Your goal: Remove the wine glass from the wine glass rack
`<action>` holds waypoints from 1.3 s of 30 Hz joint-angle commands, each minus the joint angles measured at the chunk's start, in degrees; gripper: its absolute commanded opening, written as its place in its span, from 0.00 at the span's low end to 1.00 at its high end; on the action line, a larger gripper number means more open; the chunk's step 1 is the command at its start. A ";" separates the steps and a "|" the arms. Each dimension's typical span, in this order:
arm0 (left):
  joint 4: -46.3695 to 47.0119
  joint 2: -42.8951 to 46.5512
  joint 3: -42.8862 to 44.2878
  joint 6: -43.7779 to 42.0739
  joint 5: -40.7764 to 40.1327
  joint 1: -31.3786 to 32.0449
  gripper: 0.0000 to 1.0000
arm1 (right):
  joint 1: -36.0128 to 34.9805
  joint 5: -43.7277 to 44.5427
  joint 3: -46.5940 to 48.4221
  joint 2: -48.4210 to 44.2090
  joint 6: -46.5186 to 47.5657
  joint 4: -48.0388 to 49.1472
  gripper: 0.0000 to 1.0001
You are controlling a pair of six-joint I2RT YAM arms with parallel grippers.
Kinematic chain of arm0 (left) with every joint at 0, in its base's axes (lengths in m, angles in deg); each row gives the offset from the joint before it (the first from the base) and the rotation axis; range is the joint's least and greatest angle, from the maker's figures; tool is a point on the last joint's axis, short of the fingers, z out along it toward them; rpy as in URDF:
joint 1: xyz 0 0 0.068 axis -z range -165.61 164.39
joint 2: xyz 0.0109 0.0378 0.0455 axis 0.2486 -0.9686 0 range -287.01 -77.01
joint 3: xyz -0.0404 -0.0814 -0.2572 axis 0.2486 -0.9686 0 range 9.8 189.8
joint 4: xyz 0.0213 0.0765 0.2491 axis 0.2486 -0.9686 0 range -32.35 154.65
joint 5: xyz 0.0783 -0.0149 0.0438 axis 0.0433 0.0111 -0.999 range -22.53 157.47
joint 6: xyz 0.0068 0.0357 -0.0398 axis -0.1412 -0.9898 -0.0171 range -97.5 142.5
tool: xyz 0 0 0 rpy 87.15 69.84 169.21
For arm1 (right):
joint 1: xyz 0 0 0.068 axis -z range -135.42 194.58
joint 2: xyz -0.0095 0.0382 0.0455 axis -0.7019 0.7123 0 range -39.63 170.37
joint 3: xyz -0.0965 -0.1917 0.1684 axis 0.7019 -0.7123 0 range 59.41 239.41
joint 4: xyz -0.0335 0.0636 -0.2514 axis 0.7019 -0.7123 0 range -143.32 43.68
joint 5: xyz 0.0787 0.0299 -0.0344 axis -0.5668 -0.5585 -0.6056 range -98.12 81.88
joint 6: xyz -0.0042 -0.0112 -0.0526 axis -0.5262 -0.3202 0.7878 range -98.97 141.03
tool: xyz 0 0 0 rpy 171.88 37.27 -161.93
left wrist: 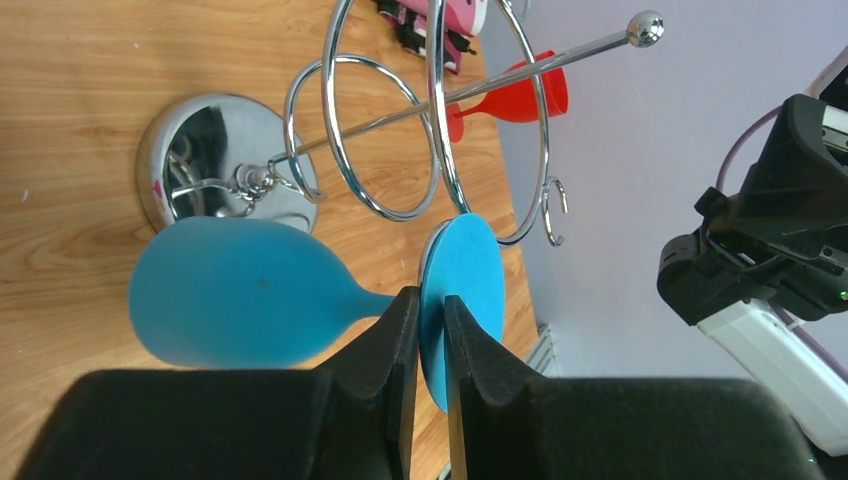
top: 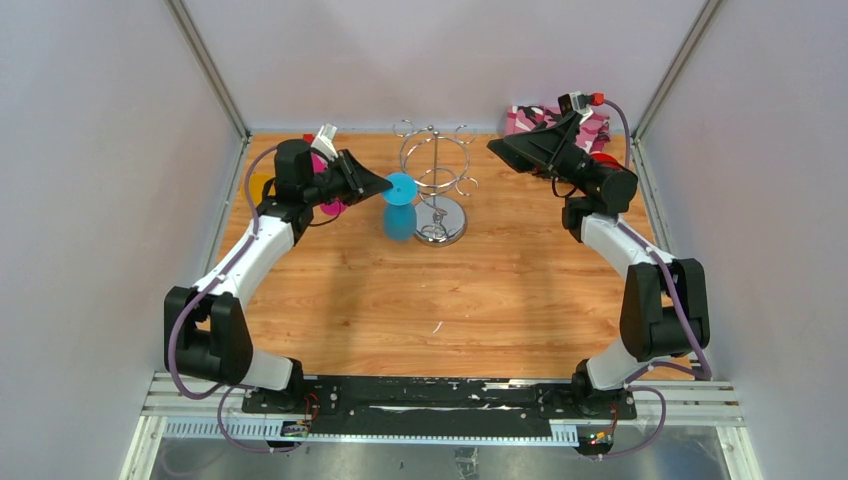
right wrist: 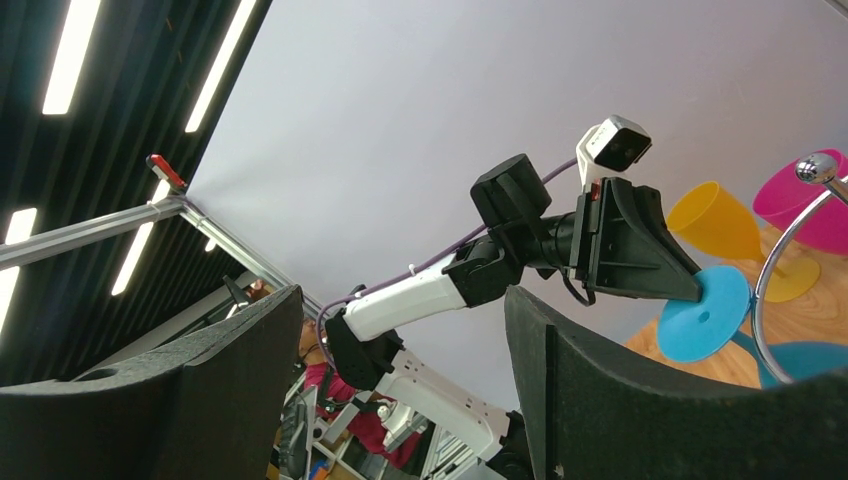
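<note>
Left gripper point(left wrist: 432, 300) pinches the blue wine glass point(left wrist: 240, 290) by its foot, apparently touching both faces, just left of the wine glass rack point(left wrist: 200, 130). Right gripper point(top: 510, 150) is spread, far right.

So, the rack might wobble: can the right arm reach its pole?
Probably yes: the right gripper hangs open right of the wine glass rack, nothing between; the left gripper and wine glass are on its other side.

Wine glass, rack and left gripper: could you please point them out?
wine glass point(left wrist: 230, 295): left wrist view, on its blue bowl.
wine glass rack point(left wrist: 195, 130): left wrist view, on its mirrored base.
left gripper point(left wrist: 432, 305): left wrist view, midway between its jaws.
</note>
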 commanded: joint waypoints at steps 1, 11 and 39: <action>0.26 1.24 0.86 0.36 0.59 0.46 0.17 | 0.76 -0.25 -0.30 -0.05 -0.21 3.57 0.78; -0.01 2.53 0.50 1.38 1.75 0.46 0.12 | 0.74 -0.25 -0.27 -0.05 -0.41 3.57 0.78; 6.16 2.76 -1.08 8.98 7.63 0.46 0.00 | 0.81 -0.34 -0.04 1.05 -0.59 3.57 0.78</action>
